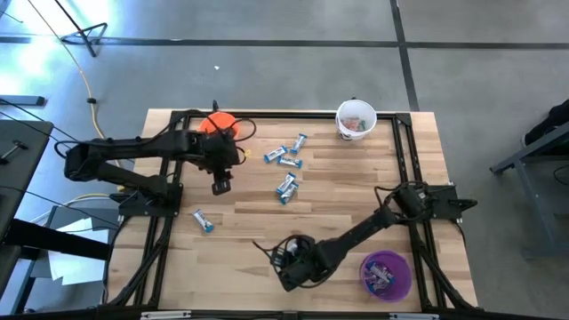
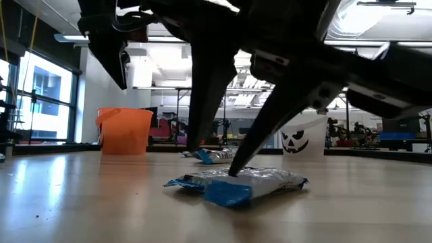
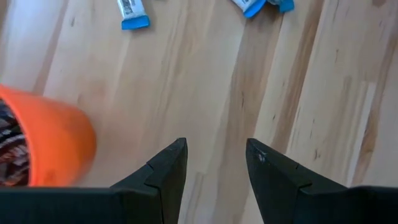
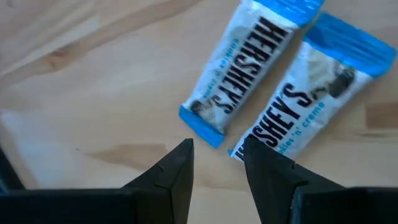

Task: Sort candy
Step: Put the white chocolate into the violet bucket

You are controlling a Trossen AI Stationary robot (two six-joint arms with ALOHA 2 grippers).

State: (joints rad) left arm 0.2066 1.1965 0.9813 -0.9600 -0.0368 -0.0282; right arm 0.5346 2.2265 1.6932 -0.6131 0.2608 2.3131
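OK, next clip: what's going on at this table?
A two-armed robot is sorting wrapped candy into cups. The right gripper is low over two blue-and-white candy bars near the table's front edge, fingers open, nothing held yet. The left gripper hovers open and empty over bare wood beside the orange cup. More blue-and-white pieces lie loose mid-table, with one off towards the left. The white cup and purple cup already hold some candy.

Two matte-black jointed arms, thin black cables, tapered wedge-shaped black fingers (image 3: 171,163).
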